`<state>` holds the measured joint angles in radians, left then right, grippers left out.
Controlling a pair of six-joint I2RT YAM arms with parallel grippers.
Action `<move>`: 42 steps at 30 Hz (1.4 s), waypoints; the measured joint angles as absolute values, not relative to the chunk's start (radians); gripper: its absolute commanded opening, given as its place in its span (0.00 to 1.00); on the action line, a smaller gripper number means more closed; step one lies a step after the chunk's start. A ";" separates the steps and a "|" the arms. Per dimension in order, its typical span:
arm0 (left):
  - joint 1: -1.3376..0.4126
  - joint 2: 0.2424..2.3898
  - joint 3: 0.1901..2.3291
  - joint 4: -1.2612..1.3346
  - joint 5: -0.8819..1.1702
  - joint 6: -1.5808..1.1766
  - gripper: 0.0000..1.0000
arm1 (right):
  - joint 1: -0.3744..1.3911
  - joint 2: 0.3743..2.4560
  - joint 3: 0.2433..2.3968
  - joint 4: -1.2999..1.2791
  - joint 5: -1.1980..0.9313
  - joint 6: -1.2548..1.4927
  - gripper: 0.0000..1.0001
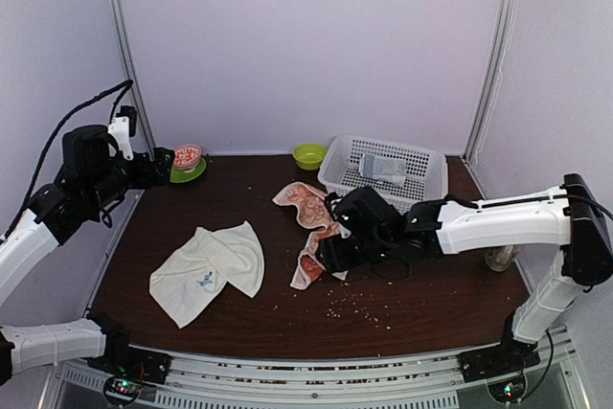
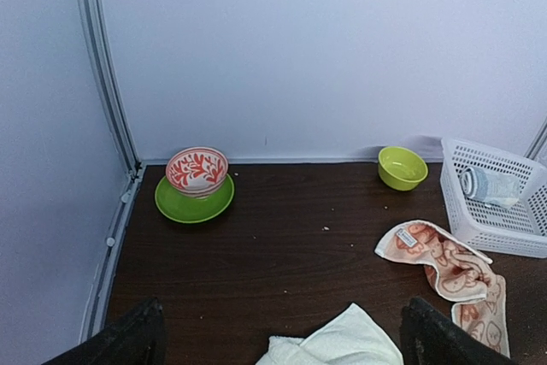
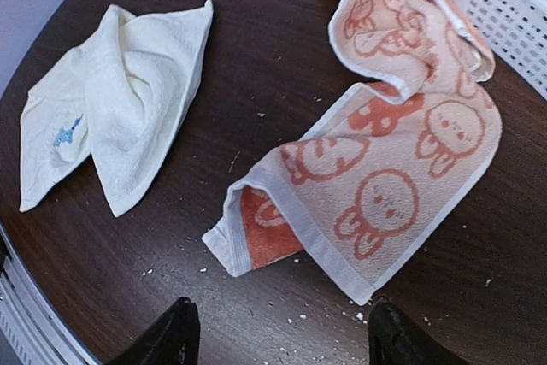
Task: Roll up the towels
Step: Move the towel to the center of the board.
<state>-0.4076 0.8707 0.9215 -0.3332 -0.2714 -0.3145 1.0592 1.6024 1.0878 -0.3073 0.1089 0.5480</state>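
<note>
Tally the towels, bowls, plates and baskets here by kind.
Loose towels: 2 (cartoon-face towel, cream-white towel)
Rolled towels: 1 (grey-blue roll)
Bowls: 2 (red-patterned bowl, green bowl)
Plates: 1 (green plate)
Baskets: 1 (white basket)
Total: 7

Pale walls (image 1: 306, 45), dark wooden table (image 1: 239, 208).
</note>
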 measured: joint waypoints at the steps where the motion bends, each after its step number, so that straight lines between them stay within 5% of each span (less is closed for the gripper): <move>1: -0.408 0.873 0.921 -0.333 -0.268 -0.315 0.96 | 1.070 1.634 1.116 -0.320 0.107 0.546 0.64; 13: -0.408 0.911 0.924 -0.345 -0.228 -0.315 0.95 | 1.108 1.963 1.455 -0.546 0.183 0.493 0.54; 22: -0.408 0.925 0.926 -0.347 -0.224 -0.315 0.95 | 1.081 2.045 1.488 -0.632 0.229 0.472 0.26; 26: -0.408 0.929 0.928 -0.348 -0.221 -0.315 0.95 | 1.065 2.047 1.494 -0.638 0.229 0.453 0.00; 38: -0.408 0.930 0.928 -0.353 -0.218 -0.315 0.95 | 1.119 1.940 1.555 -0.636 0.171 0.433 0.00; 42: -0.408 0.933 0.928 -0.353 -0.212 -0.315 0.95 | 1.169 1.921 1.659 -0.611 0.087 0.445 0.41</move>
<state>-0.4076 0.9325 0.9279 -0.3534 -0.2123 -0.3153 1.1690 1.9209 1.6592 -0.6113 0.0868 0.4446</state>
